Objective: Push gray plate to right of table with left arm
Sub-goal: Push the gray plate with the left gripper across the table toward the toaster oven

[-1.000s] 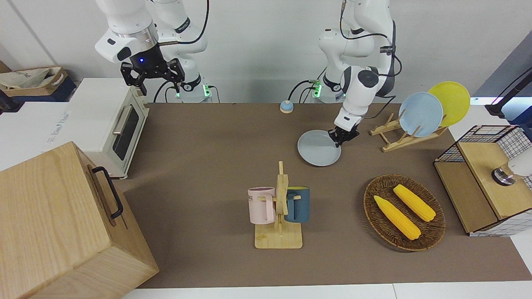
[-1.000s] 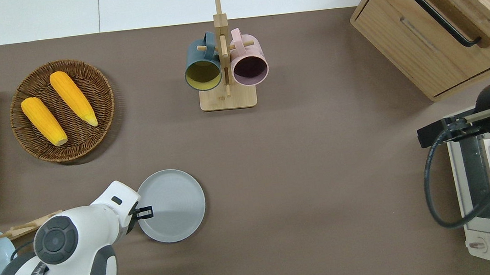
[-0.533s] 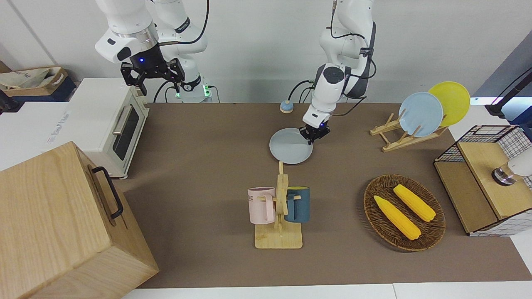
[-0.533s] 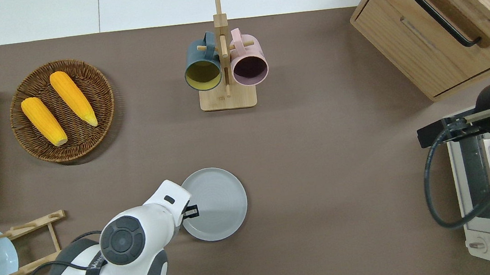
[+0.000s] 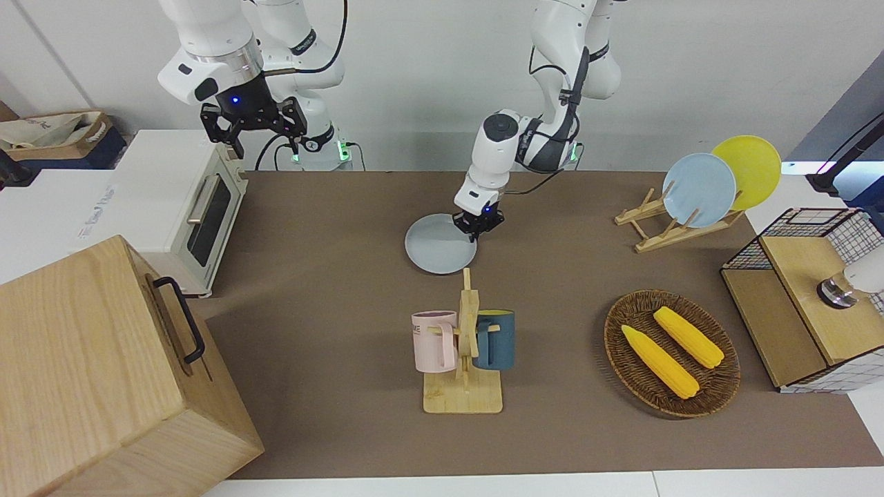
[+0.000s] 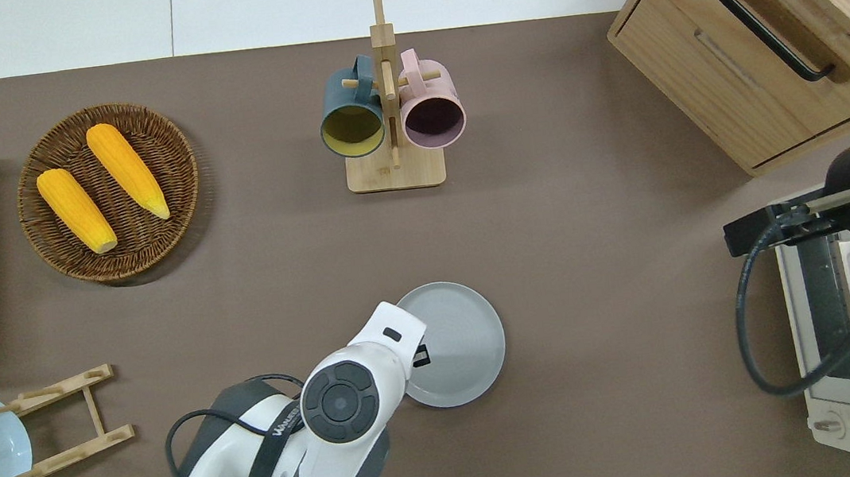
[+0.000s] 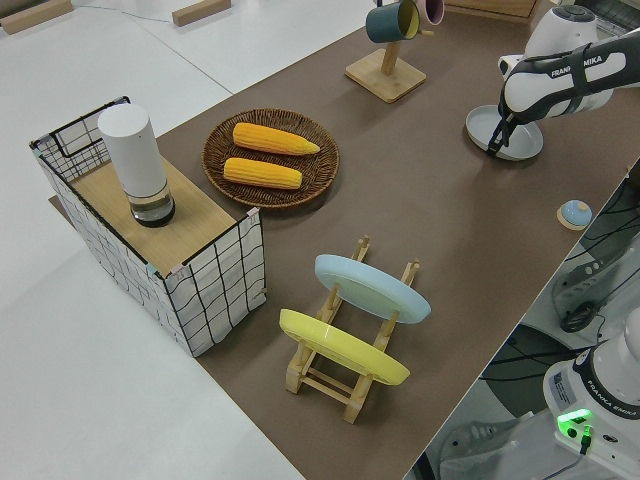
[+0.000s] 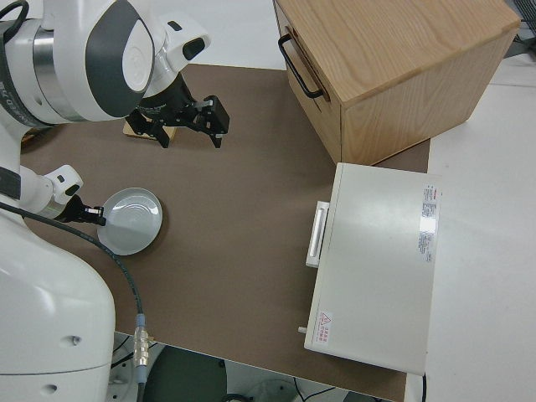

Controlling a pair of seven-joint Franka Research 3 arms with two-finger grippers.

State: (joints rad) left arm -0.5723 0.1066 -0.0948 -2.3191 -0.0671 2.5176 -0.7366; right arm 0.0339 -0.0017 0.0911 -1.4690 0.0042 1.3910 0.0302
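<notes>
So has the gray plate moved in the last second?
Yes. The gray plate has slid toward the right arm's end of the table: it now lies level with the mug rack, pushed by the left gripper.

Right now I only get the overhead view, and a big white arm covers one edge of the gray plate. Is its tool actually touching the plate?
Observer: Yes, it appears so. In the front view the left tool is down low against the gray plate, at the rim toward the left arm's end.
Visitor: Is the plate lifted?
Observer: No. The left side view shows it lying flat on the table.
Visitor: And that wooden rack, just one blue plate?
Observer: Two. The rack holds a sky-blue plate and a yellow plate, which your view cuts off.
</notes>
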